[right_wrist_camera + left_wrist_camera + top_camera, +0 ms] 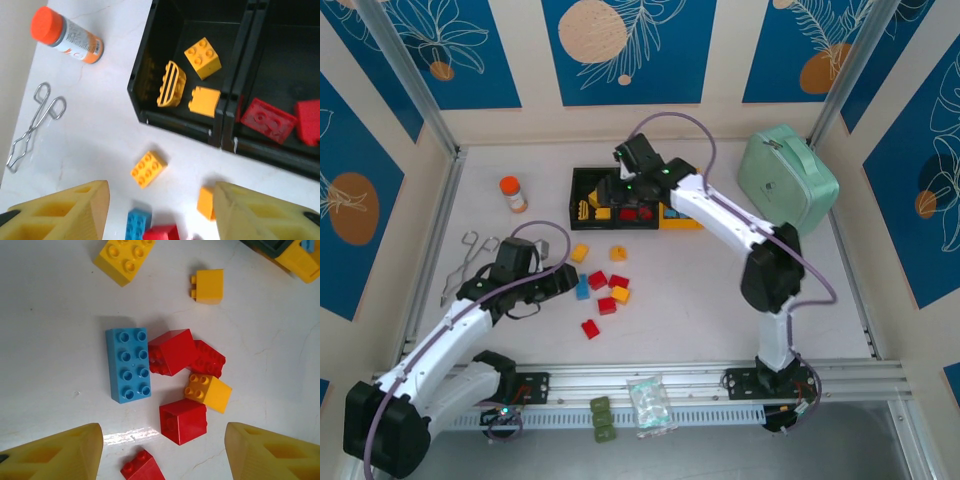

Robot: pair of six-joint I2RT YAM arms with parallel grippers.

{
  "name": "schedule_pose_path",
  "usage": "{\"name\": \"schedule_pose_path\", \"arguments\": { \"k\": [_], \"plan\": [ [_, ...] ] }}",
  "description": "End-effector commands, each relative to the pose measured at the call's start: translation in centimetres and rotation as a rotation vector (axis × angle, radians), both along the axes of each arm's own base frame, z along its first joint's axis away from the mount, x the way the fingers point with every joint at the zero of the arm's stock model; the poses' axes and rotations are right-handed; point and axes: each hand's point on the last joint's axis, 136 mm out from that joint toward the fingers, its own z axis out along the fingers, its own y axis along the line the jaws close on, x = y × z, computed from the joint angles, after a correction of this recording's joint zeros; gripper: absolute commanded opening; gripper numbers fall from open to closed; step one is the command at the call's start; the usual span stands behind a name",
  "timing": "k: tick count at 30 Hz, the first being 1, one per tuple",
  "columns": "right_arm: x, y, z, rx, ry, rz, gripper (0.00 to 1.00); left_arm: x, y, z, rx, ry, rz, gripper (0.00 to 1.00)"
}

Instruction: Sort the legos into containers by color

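Legos [598,281] lie bunched mid-counter under your left pincer [162,440], spread wide and empty. Closing on the near red brick [183,421] could drag along the yellow one [207,392] just beside it. Your right pincer [160,205], also parted and empty, hovers by the containers [145,90] toward the far edge.

yellow legos [202,57] in black bin [142,95], perhaps two reds [262,120]

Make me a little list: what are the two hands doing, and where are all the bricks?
Left hand: open, empty, over the loose bricks
Right hand: open, empty, near the left black bin
Left black bin: three yellow pieces
Middle black bin: red bricks
Loose bricks: four red, three yellow, one blue brick
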Motion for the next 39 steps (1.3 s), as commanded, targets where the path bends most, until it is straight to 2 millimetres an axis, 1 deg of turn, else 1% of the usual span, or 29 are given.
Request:
{"name": "schedule_pose_path", "arguments": {
  "k": [1,5,8,11,15,19,22,25,27,30,33,36,39],
  "plan": [
    [-2.4,-1.1,-0.7,0.027,-0.004,0.026,0.57,0.4,0.2,-0.1,0.022,0.013,-0.009,0.65],
    [-6.5,-3.6,-2.2,0.047,0.037,0.027,0.58,1.6,0.1,-0.6,0.047,0.024,0.004,0.65],
    [-9.0,-5.0,-3.2,0.036,0.055,0.032,0.59,2.9,-0.2,-0.8,0.069,0.019,-0.002,0.66],
    [-10.8,-6.3,-4.1,0.019,0.062,0.030,0.59,4.5,-0.3,-1.1,0.133,0.004,-0.036,0.67],
    [-13.2,-7.3,-4.8,0.042,0.056,0.069,0.59,6.6,-0.5,-1.6,0.226,-0.022,-0.102,0.68],
    [-15.8,-7.2,-5.1,0.120,0.072,0.149,0.62,8.5,-0.4,-2.4,0.322,-0.047,-0.162,0.68],
    [-17.3,-7.7,-5.9,0.135,0.086,0.161,0.62,9.8,-0.5,-2.7,0.373,-0.070,-0.194,0.70],
    [-18.3,-8.6,-6.8,0.130,0.104,0.141,0.62,10.9,-0.4,-3.2,0.412,-0.084,-0.197,0.71],
    [-18.6,-9.1,-7.2,0.132,0.110,0.120,0.62,11.6,-0.8,-3.7,0.409,-0.089,-0.204,0.72],
    [-18.9,-9.6,-7.8,0.131,0.121,0.098,0.62,12.4,-1.5,-4.8,0.423,-0.081,-0.222,0.73],
    [-19.2,-9.9,-8.0,0.134,0.129,0.089,0.61,13.2,-1.8,-6.1,0.472,-0.059,-0.236,0.72],
    [-19.3,-10.2,-8.0,0.133,0.130,0.079,0.61,13.8,-2.0,-7.2,0.497,-0.048,-0.236,0.68],
    [-19.5,-10.3,-8.3,0.136,0.134,0.070,0.61,14.0,-2.1,-8.0,0.527,-0.038,-0.247,0.59]
  ]
}}
